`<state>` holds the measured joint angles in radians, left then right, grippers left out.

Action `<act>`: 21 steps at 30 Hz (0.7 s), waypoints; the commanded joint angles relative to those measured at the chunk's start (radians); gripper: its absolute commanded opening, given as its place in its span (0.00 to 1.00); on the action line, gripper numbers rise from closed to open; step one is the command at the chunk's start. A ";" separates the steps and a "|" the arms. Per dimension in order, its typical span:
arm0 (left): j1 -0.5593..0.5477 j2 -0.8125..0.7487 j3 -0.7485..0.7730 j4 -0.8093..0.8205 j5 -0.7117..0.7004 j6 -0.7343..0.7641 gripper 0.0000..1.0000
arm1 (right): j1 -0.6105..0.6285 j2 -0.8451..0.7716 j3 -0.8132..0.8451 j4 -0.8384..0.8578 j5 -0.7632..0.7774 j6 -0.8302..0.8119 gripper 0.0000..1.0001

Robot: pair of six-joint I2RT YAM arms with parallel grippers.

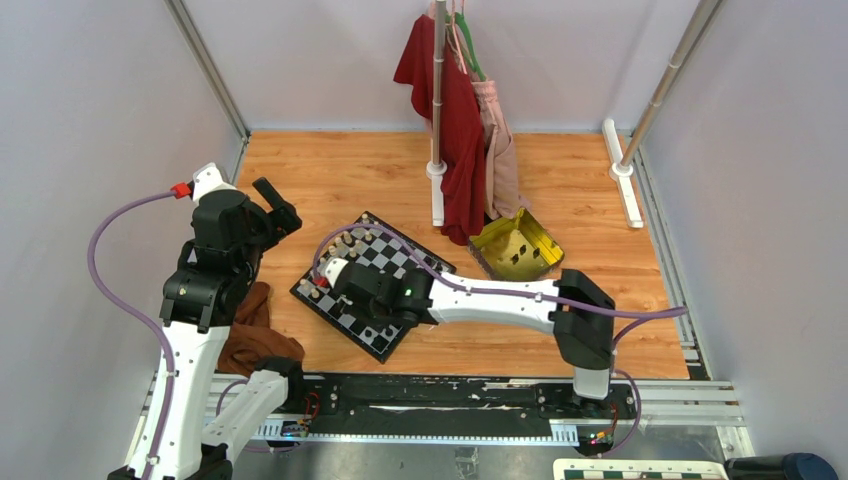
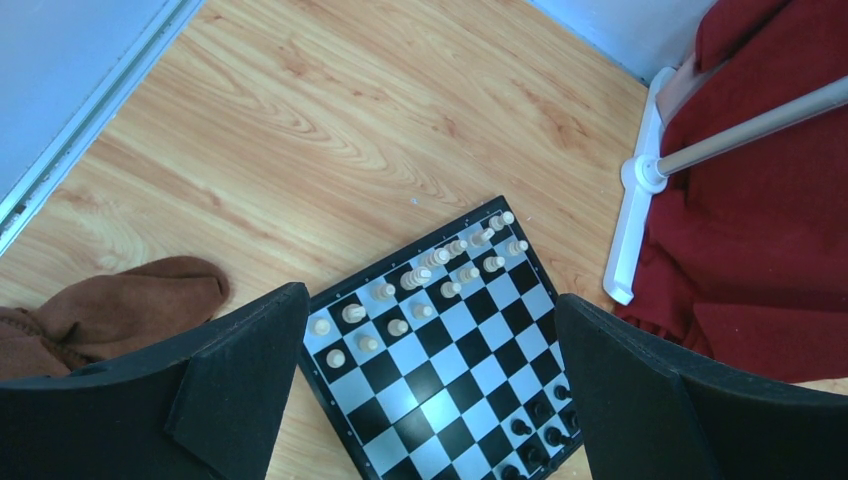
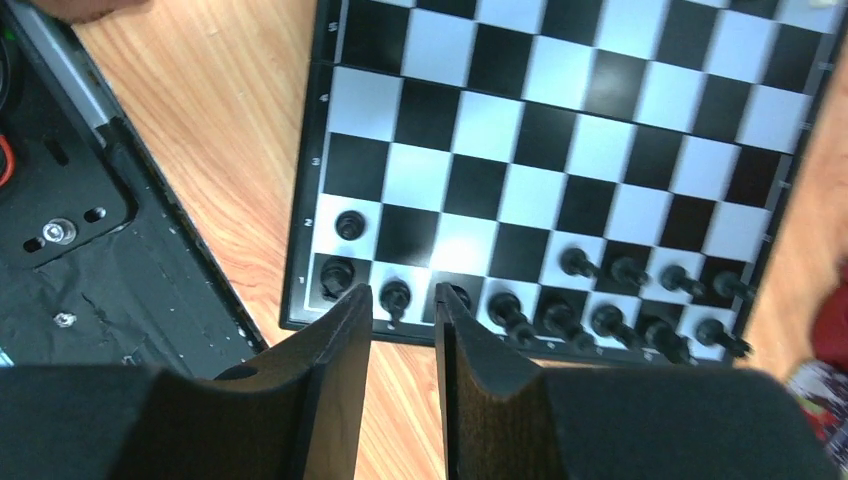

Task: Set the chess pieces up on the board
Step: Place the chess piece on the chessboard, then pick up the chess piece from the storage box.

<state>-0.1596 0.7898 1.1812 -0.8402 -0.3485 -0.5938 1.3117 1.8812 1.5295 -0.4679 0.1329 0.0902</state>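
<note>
Where right hand (image 3: pixel 404 302) gapes, black piece (image 3: pixel 396 294) stands.

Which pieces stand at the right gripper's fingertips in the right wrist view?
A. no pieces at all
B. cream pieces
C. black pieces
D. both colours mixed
C: the right gripper is over the edge rows of the board, where only black pieces stand, one of them showing in the gap between its fingers.
</note>
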 commanded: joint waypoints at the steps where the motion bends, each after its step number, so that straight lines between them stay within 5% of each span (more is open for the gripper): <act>1: 0.008 0.005 0.001 0.019 -0.001 0.012 1.00 | -0.025 -0.112 -0.040 -0.057 0.158 0.039 0.34; 8: 0.008 0.022 -0.008 0.039 0.014 0.014 1.00 | -0.166 -0.297 -0.166 -0.088 0.387 0.192 0.43; 21: 0.008 0.023 -0.058 0.064 0.023 0.012 1.00 | -0.606 -0.374 -0.357 -0.075 0.425 0.347 0.51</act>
<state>-0.1593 0.8146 1.1309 -0.8021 -0.3325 -0.5941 0.7731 1.4971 1.2030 -0.5243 0.5251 0.3656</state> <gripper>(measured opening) 0.997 0.504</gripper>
